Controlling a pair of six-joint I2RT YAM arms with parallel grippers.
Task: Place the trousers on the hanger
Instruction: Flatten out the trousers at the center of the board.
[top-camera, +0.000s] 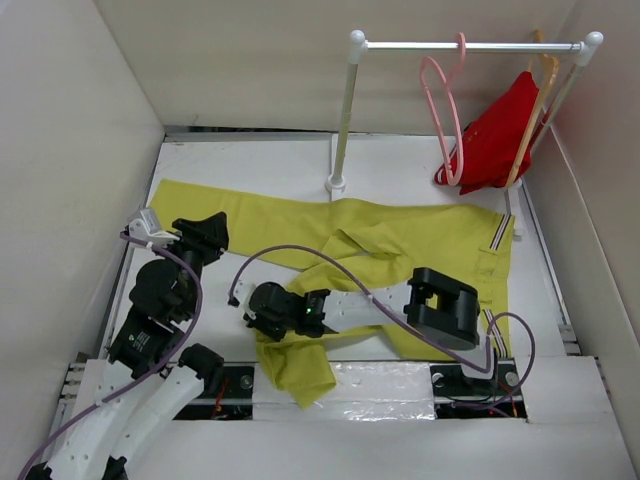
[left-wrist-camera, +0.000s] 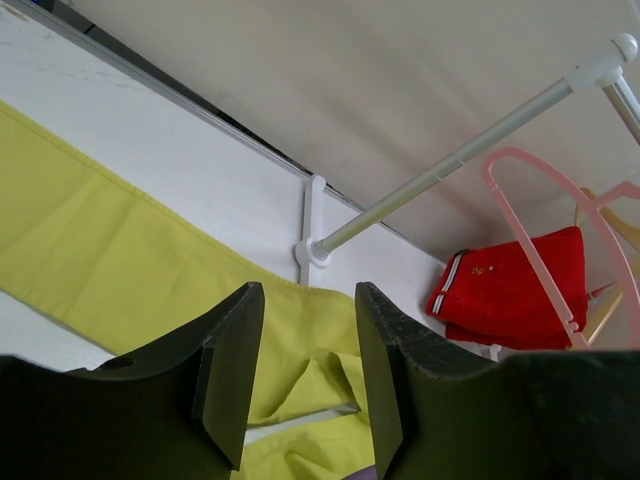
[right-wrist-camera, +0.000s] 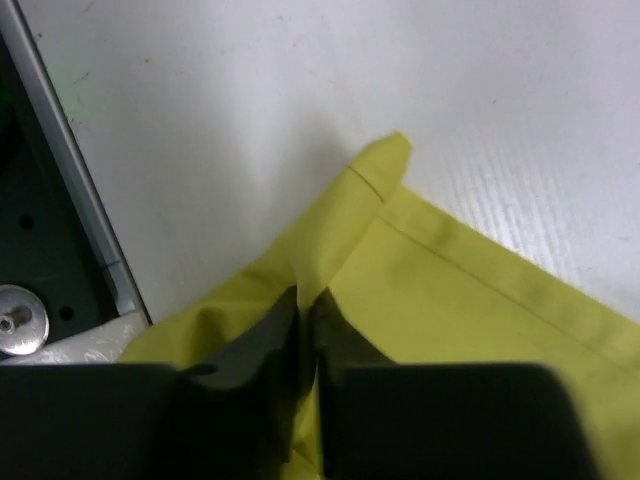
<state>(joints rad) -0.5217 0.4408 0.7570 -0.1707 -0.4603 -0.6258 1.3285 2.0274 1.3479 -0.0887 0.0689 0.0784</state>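
— Where have the trousers (top-camera: 400, 235) got to?

— Flat on the white table (top-camera: 250, 160), right across the middle of the overhead view. The striped waistband is at the right. One leg runs off to the upper left, and the other is folded down toward the bottom centre.

— And the pink hanger (top-camera: 443, 110)?

— Up in the upper right, hooked on the rail (top-camera: 460, 45). It's bare, and just left of a red garment (top-camera: 495, 135) on a wooden hanger (top-camera: 541, 85).

— Is either arm holding anything?

— The right gripper (top-camera: 252, 318), low in the centre, has its jaws pinched together on a fold of the yellow-green cloth. Its wrist camera shows the fabric caught between the fingers (right-wrist-camera: 270, 335), with the hem corner just beyond.

— And the left one?

— The left gripper (top-camera: 208, 232) is at the left of the frame by the upper leg's lower edge. Its jaws are partly open with nothing between them, and its own camera shows only cloth and table through the gap.
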